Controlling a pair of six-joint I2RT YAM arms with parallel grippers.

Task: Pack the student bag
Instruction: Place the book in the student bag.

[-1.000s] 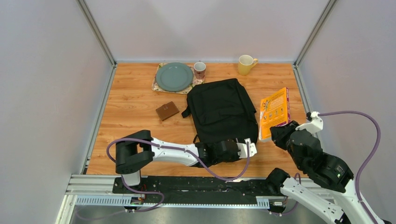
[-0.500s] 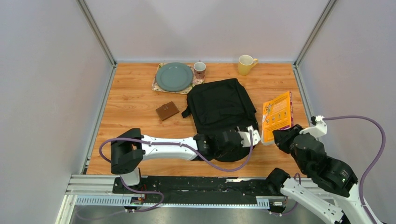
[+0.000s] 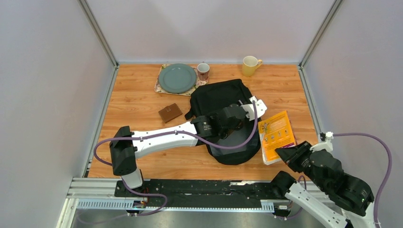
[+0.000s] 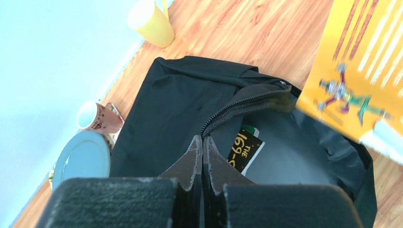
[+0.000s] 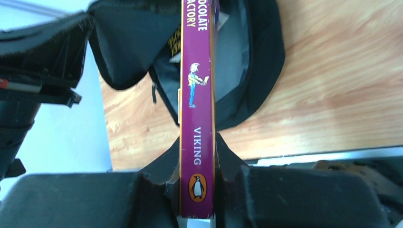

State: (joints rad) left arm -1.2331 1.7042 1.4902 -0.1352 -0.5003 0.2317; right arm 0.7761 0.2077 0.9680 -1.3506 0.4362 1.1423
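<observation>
The student bag [image 3: 217,99] is a black backpack lying mid-table with its near end [image 3: 234,148] gaping open. My left gripper [image 3: 232,126] is shut on the zipper edge [image 4: 237,107] of the bag's top flap and holds it lifted. Inside the bag lies a black book with yellow lettering [image 4: 245,148]. My right gripper [image 3: 286,153] is shut on an orange book [image 3: 275,134], held just right of the opening. In the right wrist view the fingers [image 5: 166,164] squeeze its purple spine [image 5: 197,95], which points into the open bag [image 5: 247,57].
At the back stand a yellow mug [image 3: 250,65], a small patterned cup [image 3: 203,71] and a grey-green plate [image 3: 177,78] on a mat. A brown wallet [image 3: 170,112] lies left of the bag. Side walls and corner posts enclose the table.
My left gripper has moved from the near edge towards the far side, drawing the bag's flap up and open. My right gripper has pulled back and tilted the orange book flatter.
</observation>
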